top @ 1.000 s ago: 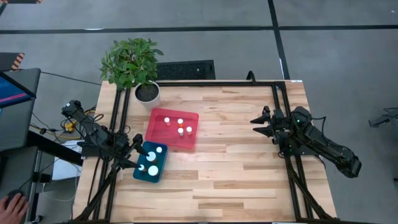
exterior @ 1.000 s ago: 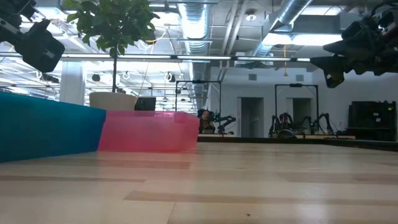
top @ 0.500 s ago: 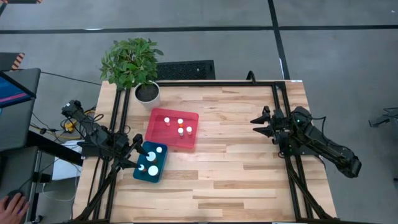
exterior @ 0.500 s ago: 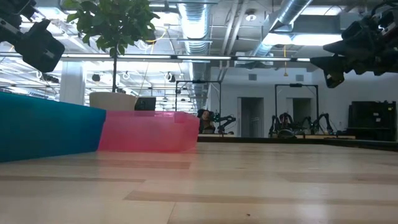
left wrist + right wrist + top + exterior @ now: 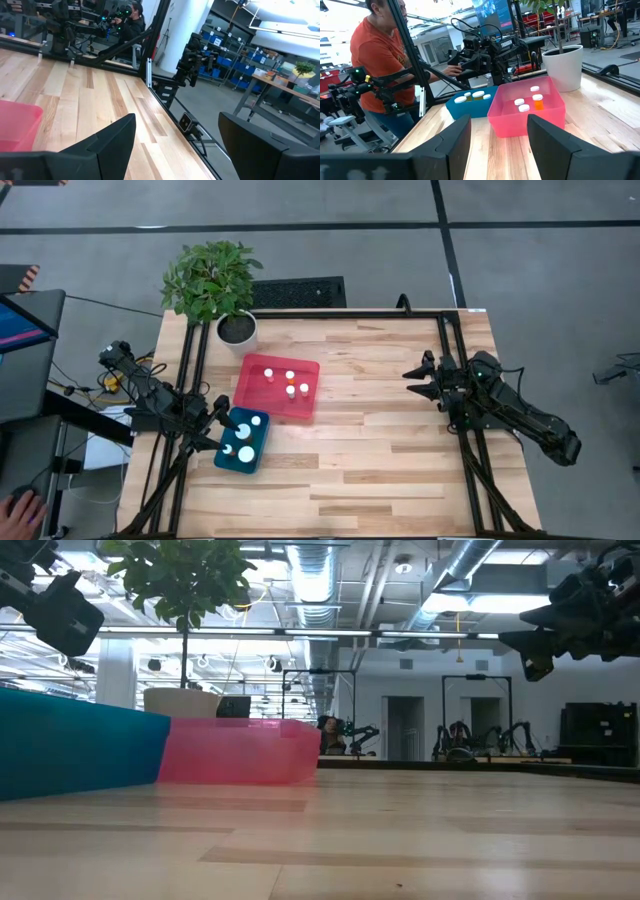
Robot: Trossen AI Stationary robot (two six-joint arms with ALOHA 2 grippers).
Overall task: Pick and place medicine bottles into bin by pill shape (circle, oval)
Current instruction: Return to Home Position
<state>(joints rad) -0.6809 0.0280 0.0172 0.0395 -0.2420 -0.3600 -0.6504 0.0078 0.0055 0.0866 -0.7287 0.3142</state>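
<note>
Standing in red bin (image 5: 258,402), blue bin (image 5: 259,443): bottles (image 5: 291,390)

- Left arm (image 5: 150,395): is showing matte black, jointed links.
- Right arm (image 5: 510,405): is showing black casing and glowing one small green light.
- Right gripper fingers (image 5: 547,137): are appearing dark, broad, flat.

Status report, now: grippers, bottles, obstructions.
Left gripper open, empty, raised beside blue bin. Right gripper open, empty, above table, right side. Four medicine bottles in red bin, four in blue. Nothing in the way.
</note>
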